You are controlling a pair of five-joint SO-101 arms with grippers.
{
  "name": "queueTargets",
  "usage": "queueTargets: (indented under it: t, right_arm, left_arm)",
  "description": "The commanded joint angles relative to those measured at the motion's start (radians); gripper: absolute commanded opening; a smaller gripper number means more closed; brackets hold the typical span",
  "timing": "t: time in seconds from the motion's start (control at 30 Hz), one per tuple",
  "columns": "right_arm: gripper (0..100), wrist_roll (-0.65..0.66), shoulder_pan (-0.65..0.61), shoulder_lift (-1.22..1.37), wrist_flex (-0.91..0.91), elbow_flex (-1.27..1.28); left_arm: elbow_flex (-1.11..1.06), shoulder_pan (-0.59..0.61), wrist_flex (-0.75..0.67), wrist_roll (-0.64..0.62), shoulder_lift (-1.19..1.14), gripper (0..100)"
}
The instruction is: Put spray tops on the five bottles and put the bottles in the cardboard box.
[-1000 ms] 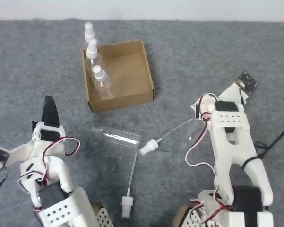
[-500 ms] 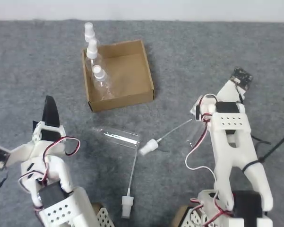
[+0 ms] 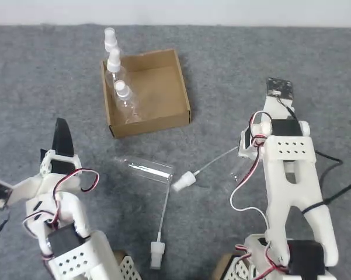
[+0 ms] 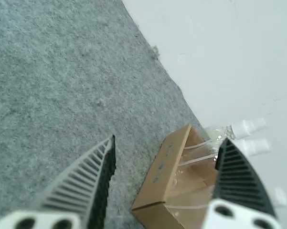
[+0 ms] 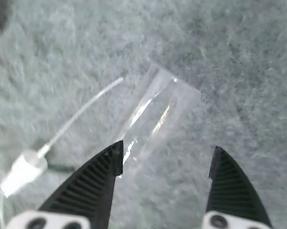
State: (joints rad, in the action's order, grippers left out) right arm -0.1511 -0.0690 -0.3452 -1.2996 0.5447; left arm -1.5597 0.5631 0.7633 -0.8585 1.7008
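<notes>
Overhead, the right arm [image 3: 287,175] stretched forward from its base with its wrist tipped steeply down over the grey carpet [image 3: 233,70]. Its own camera showed the right gripper [image 5: 164,164] with jaws spread wide and nothing between the pads. A clear bottle [image 5: 155,112], uncapped, lay flat on the carpet just ahead of the fingertips, lined up with the gap and nearer to one finger. A spray top [image 5: 21,169] lay off to that same side, its thin tube running up toward the bottle's far end.

Meanwhile the left arm [image 3: 58,204] was raised near its base, its wrist pointing away across the carpet. The left gripper [image 4: 164,176] was also parted and empty. Well ahead of it stood the cardboard box [image 4: 162,179], with three capped bottles [image 3: 127,105] lying along one side of it. Between that gripper and the right arm, a second bottle [image 3: 146,168] lay on its side, and a second spray top [image 3: 157,255] lay nearer the arms' bases.
</notes>
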Motion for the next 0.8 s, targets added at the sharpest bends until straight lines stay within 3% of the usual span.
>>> queueTargets:
  t: [0.0,0.27,0.77]
  right_arm:
    - [23.7,0.1,0.01,-0.056,-0.062,-0.081]
    - [23.6,0.229,0.01,-0.056,-0.074,-0.087]
    - [23.8,0.73,0.01,-0.056,-0.081,-0.086]
  left_arm:
    - [0.013,0.0,-0.034,0.008,0.014,32]
    - [0.013,-0.002,-0.034,0.008,0.014,32]
    - [-0.007,-0.002,-0.075,0.008,0.014,32]
